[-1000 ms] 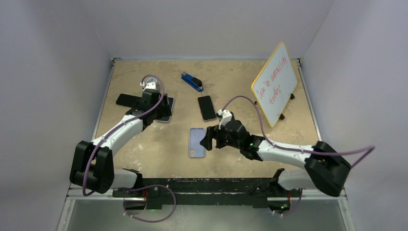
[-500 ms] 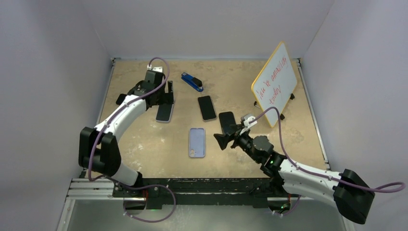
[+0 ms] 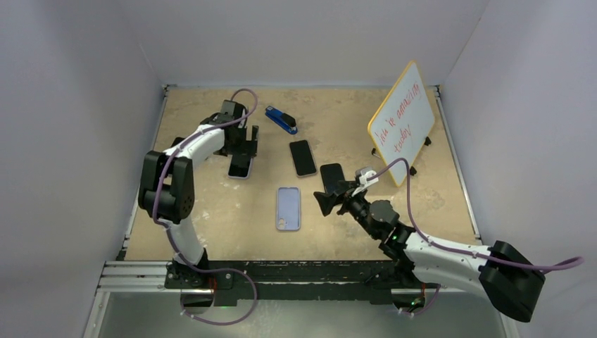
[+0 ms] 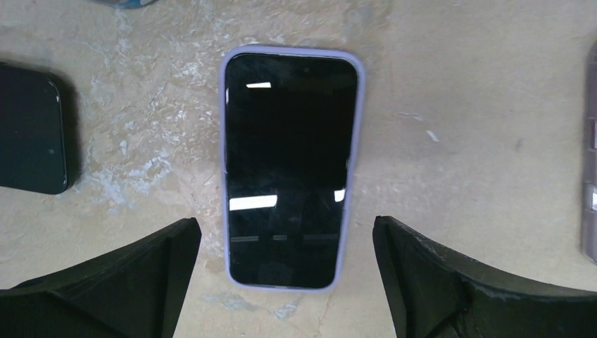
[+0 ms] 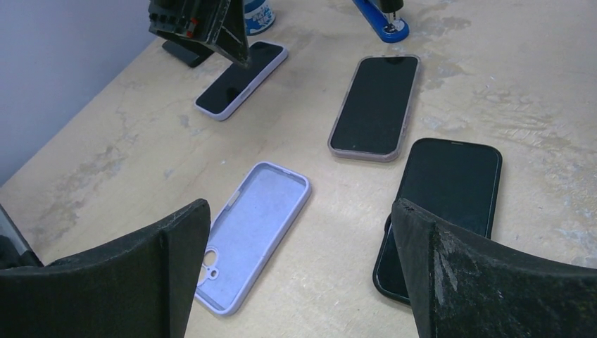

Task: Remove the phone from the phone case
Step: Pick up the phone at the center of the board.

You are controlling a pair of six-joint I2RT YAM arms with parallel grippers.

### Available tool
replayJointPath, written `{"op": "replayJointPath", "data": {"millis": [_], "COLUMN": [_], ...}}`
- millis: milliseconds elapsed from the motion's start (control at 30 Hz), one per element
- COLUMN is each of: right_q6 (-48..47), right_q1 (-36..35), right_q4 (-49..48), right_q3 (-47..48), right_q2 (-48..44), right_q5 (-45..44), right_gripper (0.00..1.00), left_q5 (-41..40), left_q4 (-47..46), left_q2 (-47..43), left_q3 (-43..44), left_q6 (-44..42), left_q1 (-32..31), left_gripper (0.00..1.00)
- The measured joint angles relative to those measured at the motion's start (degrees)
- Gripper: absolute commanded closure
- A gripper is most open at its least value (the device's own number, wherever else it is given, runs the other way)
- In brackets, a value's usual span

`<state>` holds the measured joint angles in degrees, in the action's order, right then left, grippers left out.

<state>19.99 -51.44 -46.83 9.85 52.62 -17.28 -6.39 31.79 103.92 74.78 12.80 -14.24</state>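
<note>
A tan, mottled surface (image 3: 211, 211) sits boxed in by pale walls. From above, a whiteboard (image 3: 401, 123) with red writing leans at the far right, and a blue stapler (image 3: 281, 120) lies at the far middle. The left fingers (image 3: 243, 146) hang over the far end of the cased phone (image 3: 240, 167), a dark handset in a lilac shell lying flat at the far left. The right fingers (image 3: 325, 203) hover near the middle, just beside a bare black phone (image 3: 331, 176). An empty lilac case (image 3: 288, 208) lies to their left, and a third phone (image 3: 303, 157) farther back.

The left wrist view looks straight down. The cased phone lies screen up, and the fingers stand wide, one to each side of its near end, gripping nothing.

In the right wrist view the fingers are spread wide and hold nothing. The empty lilac case lies open side up, apart from the bare black phone.
</note>
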Motion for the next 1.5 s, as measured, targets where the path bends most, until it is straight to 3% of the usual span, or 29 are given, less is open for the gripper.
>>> {"op": "replayJointPath", "data": {"millis": [200,533,900,1100,1300,1500], "right_q6": [0.4,0.3,0.3,0.2,-0.3,-0.3], "right_q1": [0.0,0.0,0.0,0.0,0.0,0.0], "right_q4": [-1.7,-3.0,-3.1,-3.2,-3.0,-2.6], "right_q3": [-0.3,-0.3,0.6,1.7,2.1,2.8], "right_q2": [0.9,5.0,9.2,10.5,10.8,10.8], "right_q5": [0.0,1.1,3.9,5.1,6.3,7.3], "right_gripper": [0.01,0.01,0.01,0.02,0.05,0.07], "left_q5": [3.4,6.4,3.9,3.5,4.6,8.9], "left_q4": [-1.0,-1.7,-2.4,-2.3,-2.6,-4.4], "left_q2": [3.4,5.3,8.7,9.2,8.9,3.3], "left_q3": [0.0,0.0,1.7,2.5,2.2,-4.5], "left_q6": [-1.5,-3.2,-3.4,-2.9,-1.9,3.7], "left_q1": [3.4,3.2,2.1,1.5,1.4,0.8], "left_gripper": [0.02,0.01,0.03,0.16,0.42,0.58]}}
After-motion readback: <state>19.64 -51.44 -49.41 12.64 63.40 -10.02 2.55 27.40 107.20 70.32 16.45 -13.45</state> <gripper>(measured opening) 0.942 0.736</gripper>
